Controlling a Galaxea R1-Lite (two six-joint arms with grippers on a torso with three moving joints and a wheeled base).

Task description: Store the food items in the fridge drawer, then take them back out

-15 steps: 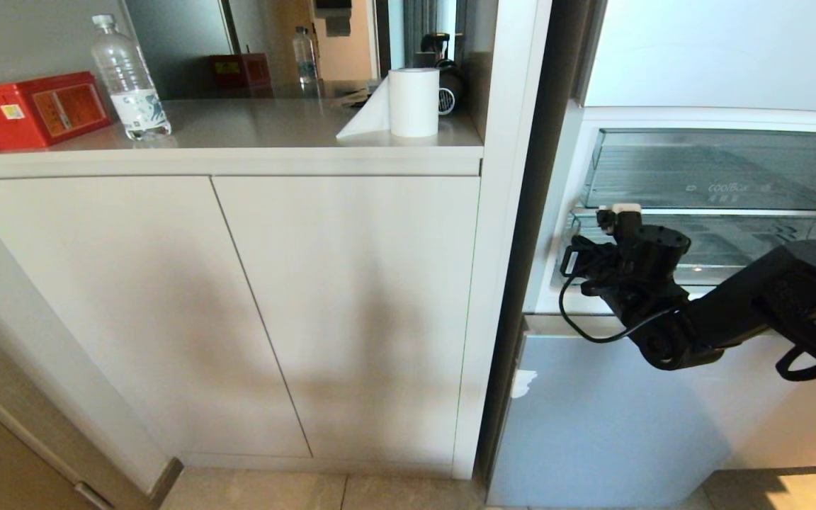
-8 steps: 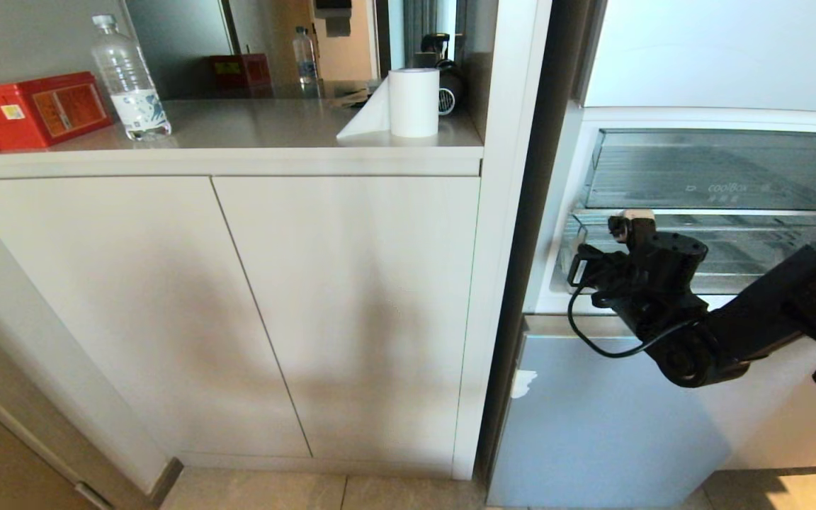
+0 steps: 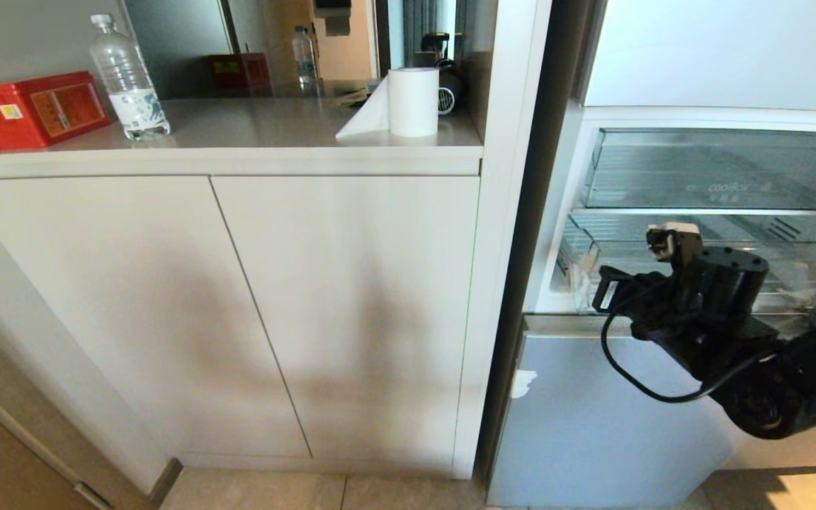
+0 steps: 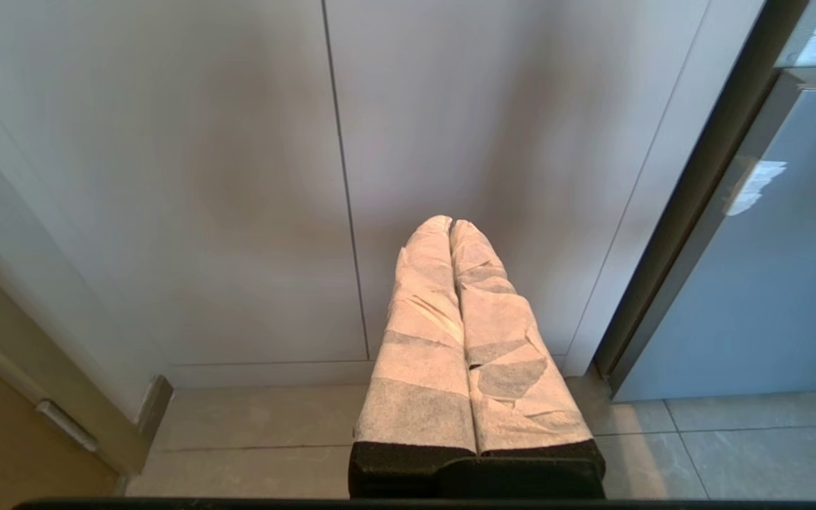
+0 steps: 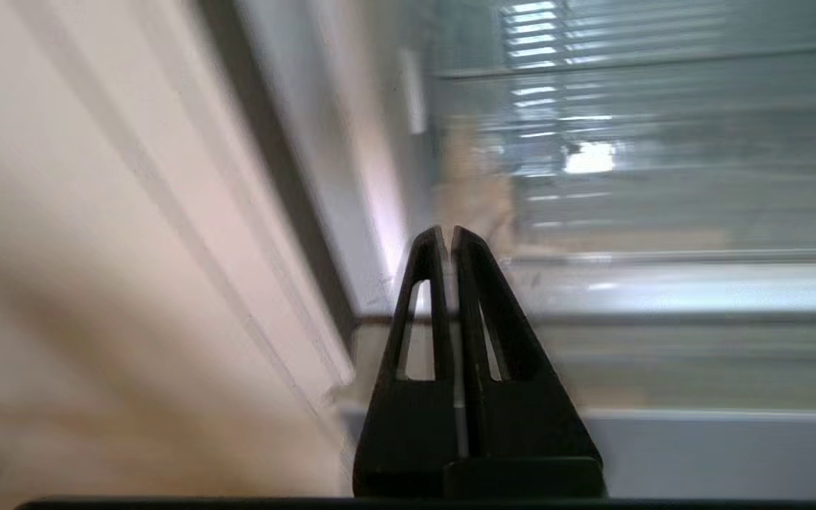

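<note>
Jaws shut; right gripper (image 5: 448, 237) before fridge drawer (image 3: 797, 248); beige cabinets (image 3: 238, 297) alongside

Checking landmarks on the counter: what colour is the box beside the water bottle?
Red, with a yellowish label; the box shows best in the head view.

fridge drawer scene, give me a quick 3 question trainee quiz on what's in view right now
1. True or false: the right gripper is shut with nothing between its fingers.
2. Which stands on the counter? A) paper towel roll B) kettle C) bowl
3. Fill in: no red ____ shows in the fridge drawer or in the clear bin above it.

Key: 1 true; 2 A; 3 fruit. The left gripper hangs shut before the cabinet doors, well above the floor.
</note>
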